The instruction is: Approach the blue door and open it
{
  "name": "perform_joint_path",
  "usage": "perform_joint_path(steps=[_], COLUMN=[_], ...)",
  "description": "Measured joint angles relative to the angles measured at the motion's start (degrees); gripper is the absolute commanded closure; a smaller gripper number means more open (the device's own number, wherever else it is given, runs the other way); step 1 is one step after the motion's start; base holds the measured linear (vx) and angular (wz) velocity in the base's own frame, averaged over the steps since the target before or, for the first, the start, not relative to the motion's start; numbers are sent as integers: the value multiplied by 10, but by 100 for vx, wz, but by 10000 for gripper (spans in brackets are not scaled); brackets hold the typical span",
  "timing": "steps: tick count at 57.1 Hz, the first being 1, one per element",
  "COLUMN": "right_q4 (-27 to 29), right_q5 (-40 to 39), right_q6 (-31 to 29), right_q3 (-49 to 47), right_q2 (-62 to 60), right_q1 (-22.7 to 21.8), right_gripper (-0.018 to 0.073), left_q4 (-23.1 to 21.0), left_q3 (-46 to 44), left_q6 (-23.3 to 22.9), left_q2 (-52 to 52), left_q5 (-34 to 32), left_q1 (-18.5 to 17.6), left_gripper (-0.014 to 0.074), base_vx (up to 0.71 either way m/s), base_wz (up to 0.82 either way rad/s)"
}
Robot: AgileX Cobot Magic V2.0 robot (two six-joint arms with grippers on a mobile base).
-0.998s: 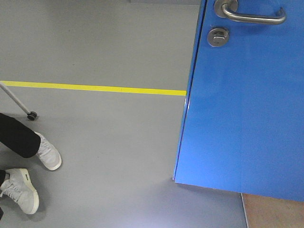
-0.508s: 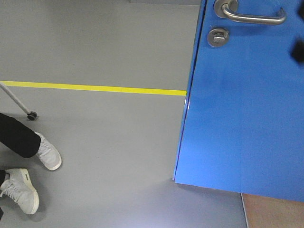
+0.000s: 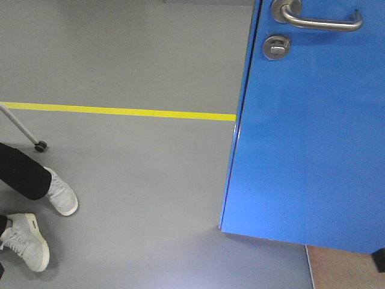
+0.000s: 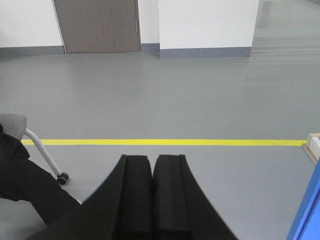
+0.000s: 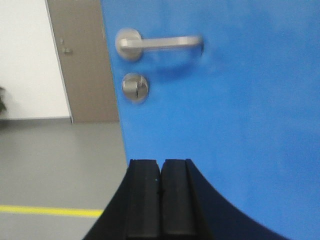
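Observation:
The blue door [image 3: 307, 138] fills the right of the front view, with its silver lever handle [image 3: 322, 23] and round thumb-turn lock [image 3: 276, 46] at the top. In the right wrist view the blue door [image 5: 225, 100] stands straight ahead, the lever handle [image 5: 160, 43] and thumb-turn lock [image 5: 135, 87] above my right gripper [image 5: 161, 162]. That gripper is shut on nothing and apart from the door. My left gripper [image 4: 152, 159] is shut and empty over bare floor, with a sliver of the blue door [image 4: 310, 210] at the lower right.
A seated person's legs and white shoes [image 3: 60, 192] and a chair caster [image 3: 40, 146] are at the left. A yellow floor line [image 3: 120, 111] runs across. A wooden base [image 3: 343, 268] lies under the door. A dark bit [image 3: 379, 259] shows at the right edge.
The dark blurred shape at the right edge beside the handle half a second ago is gone. A dark bit now shows low at the right edge. Door and person have not moved.

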Motion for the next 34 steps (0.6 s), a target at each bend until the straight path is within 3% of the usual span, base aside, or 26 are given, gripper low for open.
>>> perform_joint_path(steps=[16, 23, 34], right_q4=[6, -70, -238], right_q5=[-4, -5, 10], right_q6=[-12, 24, 186], right_q3=[6, 6, 6], right_q2=[29, 29, 13], right_q1=[0, 0, 0], right_gripper=[547, 547, 547], left_q4=[0, 0, 0], left_q3=[0, 0, 0], left_q6=[0, 0, 0], left_q2=[0, 0, 0], left_q5=[-1, -1, -1], left_q1=[0, 0, 0], left_gripper=[524, 524, 524], base_vx=[0, 0, 0], base_wz=[0, 0, 0])
